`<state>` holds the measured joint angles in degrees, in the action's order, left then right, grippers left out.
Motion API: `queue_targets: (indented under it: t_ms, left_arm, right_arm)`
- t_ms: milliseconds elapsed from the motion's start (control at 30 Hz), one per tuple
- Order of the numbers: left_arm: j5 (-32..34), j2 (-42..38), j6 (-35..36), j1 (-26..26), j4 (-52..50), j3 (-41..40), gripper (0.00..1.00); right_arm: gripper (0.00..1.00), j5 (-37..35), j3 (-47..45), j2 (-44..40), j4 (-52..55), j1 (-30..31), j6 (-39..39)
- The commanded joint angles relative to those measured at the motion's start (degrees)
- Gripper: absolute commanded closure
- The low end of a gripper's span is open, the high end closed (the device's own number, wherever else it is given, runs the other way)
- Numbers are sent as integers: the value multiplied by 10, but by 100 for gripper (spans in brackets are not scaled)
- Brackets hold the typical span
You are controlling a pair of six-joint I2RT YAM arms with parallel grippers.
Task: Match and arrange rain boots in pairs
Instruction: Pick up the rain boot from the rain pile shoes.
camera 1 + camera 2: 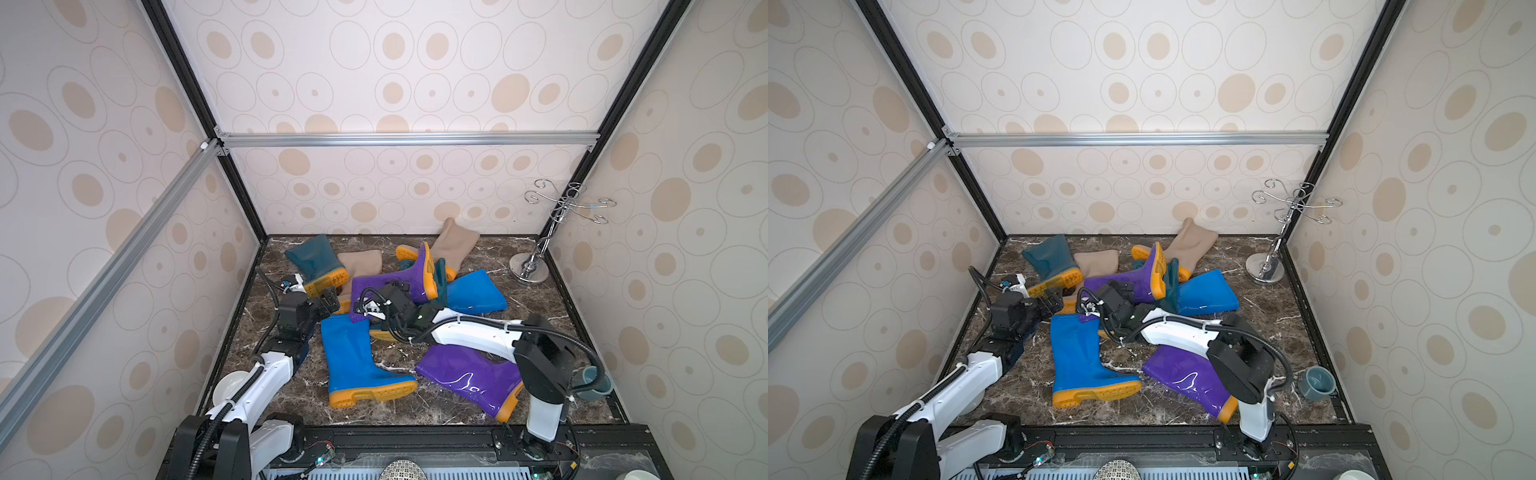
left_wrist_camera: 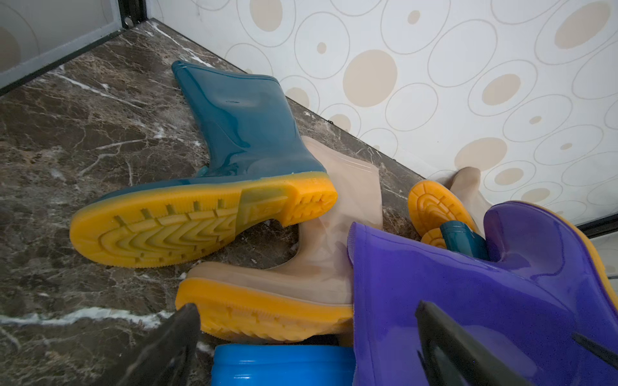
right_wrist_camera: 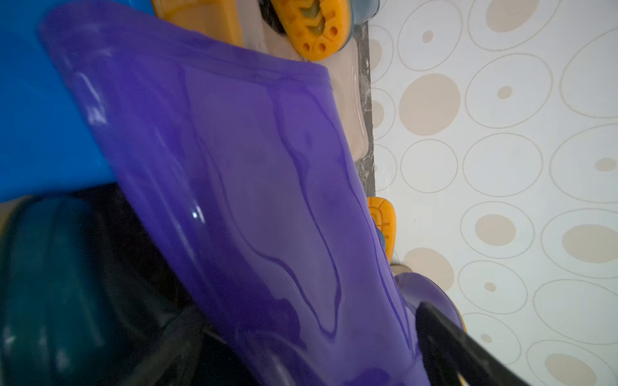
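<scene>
Astride the top purple boot [image 1: 395,279], the right gripper [image 1: 397,287] stands with its jaws spread wide, the shaft running between its fingers [image 3: 444,341]; whether either pad touches it I cannot tell. That boot lies on the heap, shaft mouth toward the left arm's side, foot toward the back wall, sole on edge. Just on its left-arm side the left gripper [image 1: 332,297] hangs spread as well, fingers [image 2: 167,347] flanking the sole of a beige boot [image 2: 321,267] that lies partly under the purple one, shaft toward the wall. Farther that way a teal boot [image 1: 315,257] lies the same way, tread facing the robot; a moulded mark on its arch is too faint to read. Against the purple boot's sole on the other side a second teal boot [image 1: 441,277] is wedged, then a blue boot [image 1: 473,293] lying flat, mouth pointing away from it. Behind the purple boot the other beige boot [image 1: 455,243] leans on the wall, shaft uppermost. Nearer the robot than the purple boot, another blue boot [image 1: 353,357] lies lengthwise, mouth toward it, sole at the near end, toe toward the right arm's side; the second purple boot [image 1: 465,374] slants beside that. Well off on its right-arm side are a chrome hook stand [image 1: 536,266] and a grey-blue cup [image 1: 592,384]; opposite, a white bowl [image 1: 227,388]. Their contents I can't make out.
</scene>
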<state>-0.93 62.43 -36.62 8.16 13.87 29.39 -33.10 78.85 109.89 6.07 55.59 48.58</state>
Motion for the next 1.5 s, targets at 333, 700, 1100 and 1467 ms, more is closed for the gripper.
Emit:
queue_targets:
  t_ms: [333, 700, 1100, 1467]
  left_arm:
    - [10, 15, 16, 2, -27, 81, 0]
    - [-3, 38, 31, 2, -27, 186, 0]
    - [-57, 95, 0, 16, 39, 183, 0]
    - [-60, 121, 2, 39, 46, 181, 0]
  right_arm:
    - [94, -19, 58, -28, 50, -28, -60]
    - [100, 338, 98, -197, 112, -136, -313]
    - [100, 609, -81, -288, -103, -309, -647]
    - [100, 600, -239, -306, -174, -411, -747]
